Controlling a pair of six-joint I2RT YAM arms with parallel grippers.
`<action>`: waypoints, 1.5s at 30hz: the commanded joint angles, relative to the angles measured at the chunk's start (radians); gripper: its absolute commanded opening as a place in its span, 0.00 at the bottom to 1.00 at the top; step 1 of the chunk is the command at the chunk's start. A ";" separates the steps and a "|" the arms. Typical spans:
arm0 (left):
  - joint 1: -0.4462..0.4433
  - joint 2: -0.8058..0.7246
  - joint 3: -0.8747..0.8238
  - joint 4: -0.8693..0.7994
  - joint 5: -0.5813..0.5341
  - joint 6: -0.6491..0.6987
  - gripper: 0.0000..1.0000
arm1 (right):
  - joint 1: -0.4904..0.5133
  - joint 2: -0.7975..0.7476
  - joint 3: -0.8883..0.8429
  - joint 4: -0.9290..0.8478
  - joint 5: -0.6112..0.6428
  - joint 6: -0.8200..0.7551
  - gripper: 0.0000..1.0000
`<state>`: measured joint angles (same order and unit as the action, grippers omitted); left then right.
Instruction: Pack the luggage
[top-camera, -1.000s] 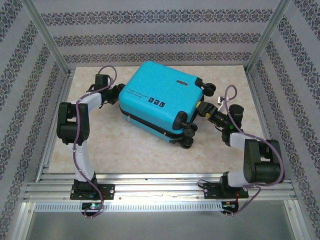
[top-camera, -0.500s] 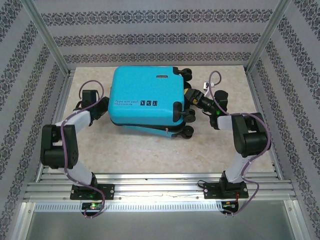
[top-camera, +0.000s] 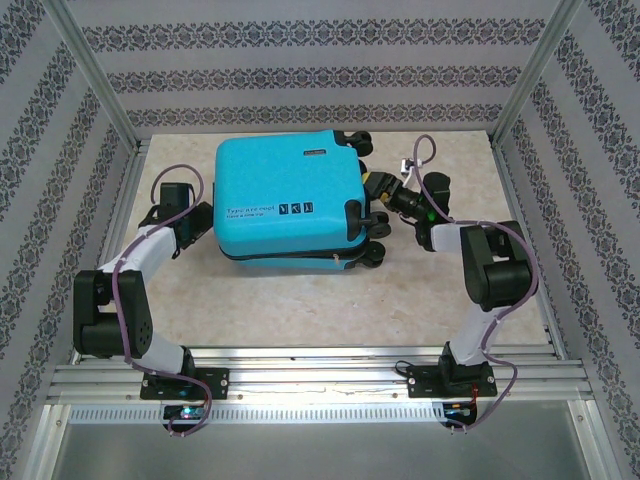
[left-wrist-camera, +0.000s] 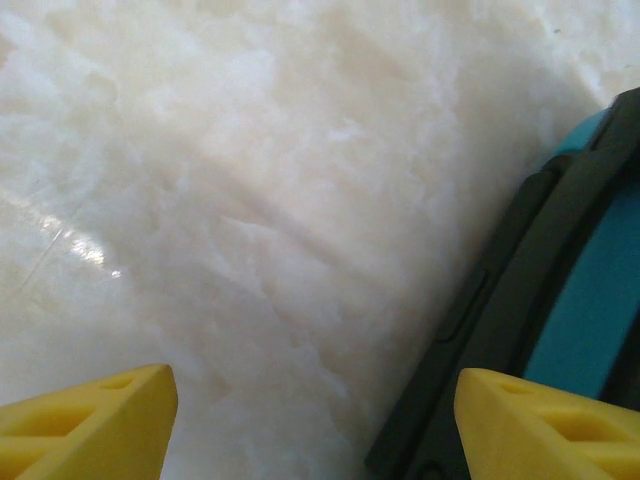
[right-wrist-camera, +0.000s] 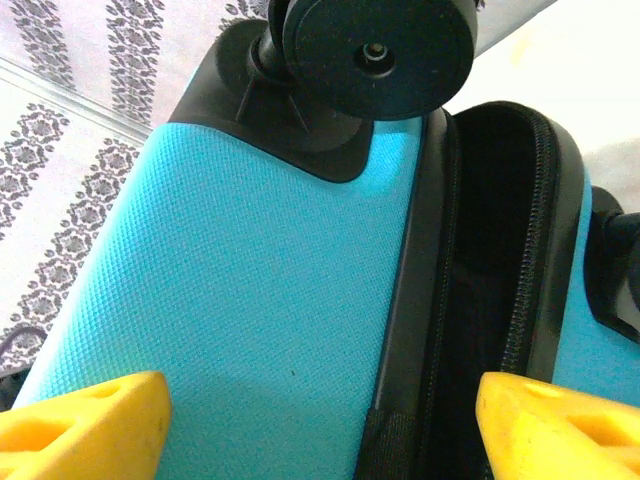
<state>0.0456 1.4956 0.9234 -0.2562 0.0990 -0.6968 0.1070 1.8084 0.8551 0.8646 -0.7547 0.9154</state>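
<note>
Right pincer wide open, empty, facing suitcase by gaping zipper seam; left pincer open, empty. Risk: shove skids it across desk.

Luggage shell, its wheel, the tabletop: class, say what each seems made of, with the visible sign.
Luggage shell: likely hard plastic; matte turquoise with fine dimpled grain. Wheel: black, smooth, plastic or rubber, unclear which. Tabletop: pale marble look, cloudy veins, glossy glint; stone or printed laminate, cannot tell.
</note>
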 joint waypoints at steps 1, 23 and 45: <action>-0.161 -0.034 0.098 0.089 0.264 0.031 0.74 | 0.070 -0.090 -0.003 -0.047 -0.244 -0.112 0.81; -0.187 0.063 0.191 0.027 0.156 0.097 0.76 | 0.019 0.003 0.279 -0.539 -0.174 -0.306 0.78; -0.177 -0.091 0.413 -0.230 -0.099 0.319 0.81 | -0.129 -0.213 0.218 -0.701 -0.031 -0.365 0.86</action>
<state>-0.1242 1.4368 1.3155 -0.4866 -0.0254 -0.4068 0.0006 1.6493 1.1137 0.1829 -0.7792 0.5774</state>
